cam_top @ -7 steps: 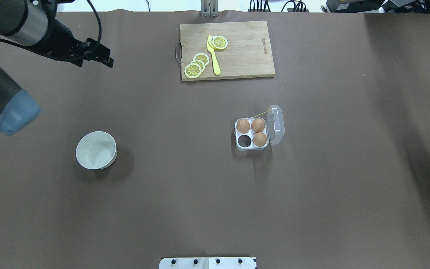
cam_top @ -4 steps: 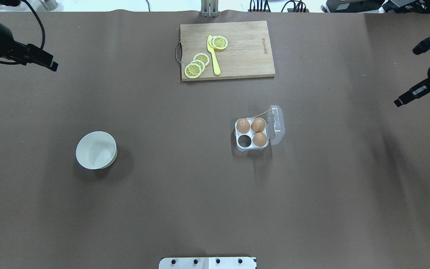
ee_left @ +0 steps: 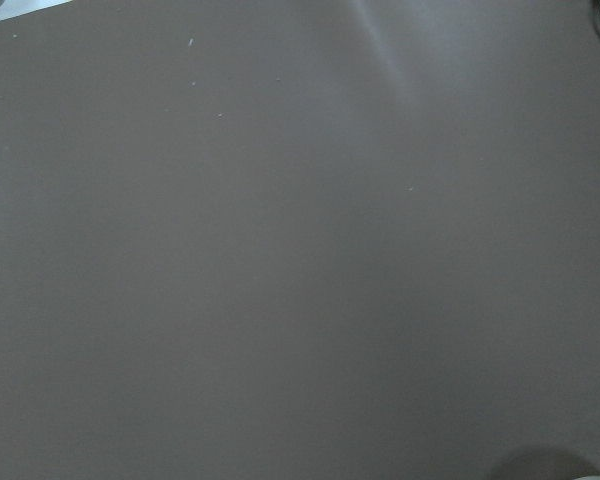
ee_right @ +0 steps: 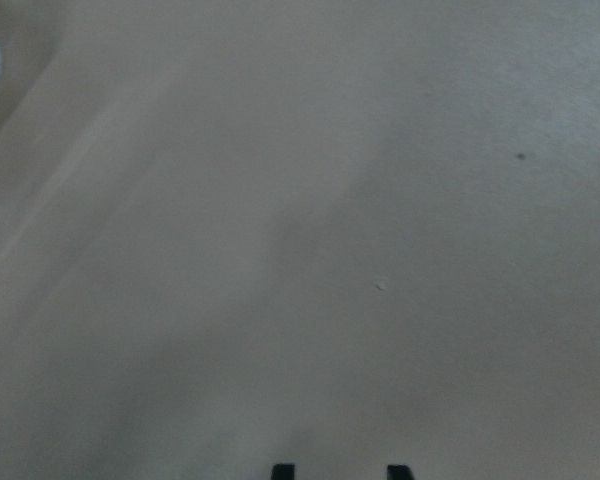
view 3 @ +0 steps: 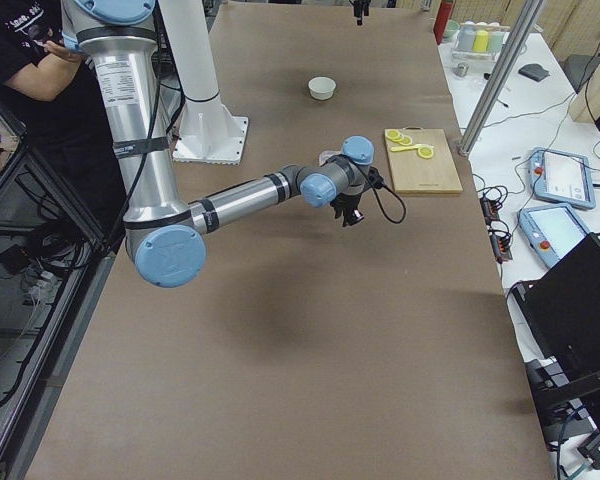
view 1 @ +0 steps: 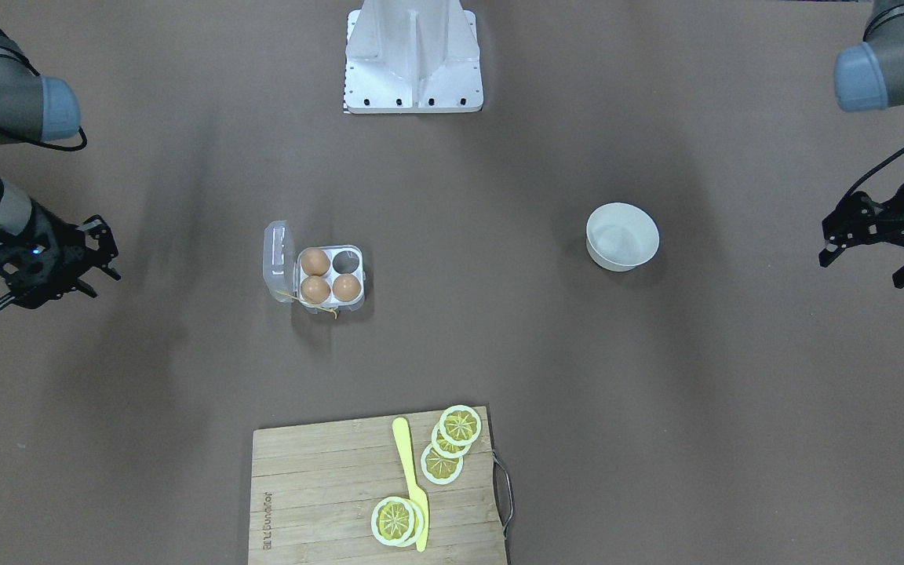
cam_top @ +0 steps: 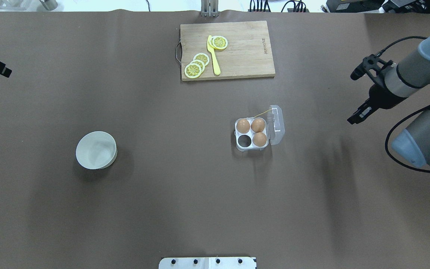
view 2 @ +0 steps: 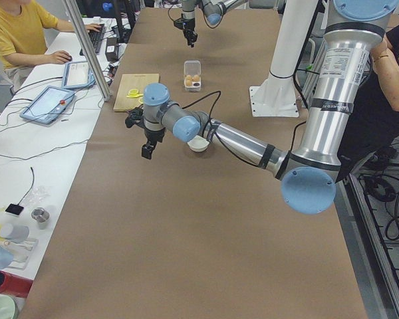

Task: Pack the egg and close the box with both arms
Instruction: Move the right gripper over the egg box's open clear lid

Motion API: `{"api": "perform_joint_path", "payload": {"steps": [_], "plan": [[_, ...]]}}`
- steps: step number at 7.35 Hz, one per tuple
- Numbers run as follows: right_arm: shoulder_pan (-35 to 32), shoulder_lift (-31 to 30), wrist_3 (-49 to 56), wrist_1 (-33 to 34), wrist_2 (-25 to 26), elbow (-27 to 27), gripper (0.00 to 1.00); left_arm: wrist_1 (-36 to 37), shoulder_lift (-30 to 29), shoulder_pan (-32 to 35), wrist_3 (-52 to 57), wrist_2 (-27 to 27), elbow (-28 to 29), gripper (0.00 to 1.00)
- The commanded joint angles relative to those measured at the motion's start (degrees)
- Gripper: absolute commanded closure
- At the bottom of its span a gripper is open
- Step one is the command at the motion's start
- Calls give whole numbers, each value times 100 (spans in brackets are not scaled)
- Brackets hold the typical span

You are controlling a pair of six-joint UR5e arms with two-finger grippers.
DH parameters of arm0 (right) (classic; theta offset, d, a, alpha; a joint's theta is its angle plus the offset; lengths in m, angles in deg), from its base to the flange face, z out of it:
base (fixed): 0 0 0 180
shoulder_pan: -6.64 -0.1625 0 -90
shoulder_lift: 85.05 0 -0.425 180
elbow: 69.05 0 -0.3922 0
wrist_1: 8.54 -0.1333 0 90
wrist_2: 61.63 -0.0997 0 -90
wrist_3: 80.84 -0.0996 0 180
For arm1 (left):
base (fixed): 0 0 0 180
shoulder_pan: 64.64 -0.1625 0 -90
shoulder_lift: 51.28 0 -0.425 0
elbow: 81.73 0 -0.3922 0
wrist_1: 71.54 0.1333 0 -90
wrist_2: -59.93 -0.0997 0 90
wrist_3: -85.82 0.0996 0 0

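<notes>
Newly swung in from the right edge, my right gripper (view 1: 107,253), fingers closing, well apart from the clear plastic four-cell egg carton (view 1: 278,251) mid-table, three tan-brown eggs (view 1: 313,261) inside, left gripper (view 1: 862,267) spread

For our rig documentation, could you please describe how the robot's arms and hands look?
The left arm and right arm are grey-silver tubes with light-blue joint caps. The left hand and right hand are black, each trailed by a looping black cable.
</notes>
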Motion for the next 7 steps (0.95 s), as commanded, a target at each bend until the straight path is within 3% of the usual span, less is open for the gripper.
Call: {"api": "perform_joint_path", "payload": {"steps": [1, 4, 7], "plan": [[376, 463, -6, 360, 122, -64, 72, -9, 284, 193, 481, 115, 66, 2], [797, 1175, -102, 834, 183, -239, 77, -53, 417, 316, 616, 194, 66, 2], [1132, 1457, -112, 1047, 298, -346, 77, -80, 505, 360, 616, 264, 48, 2]]}}
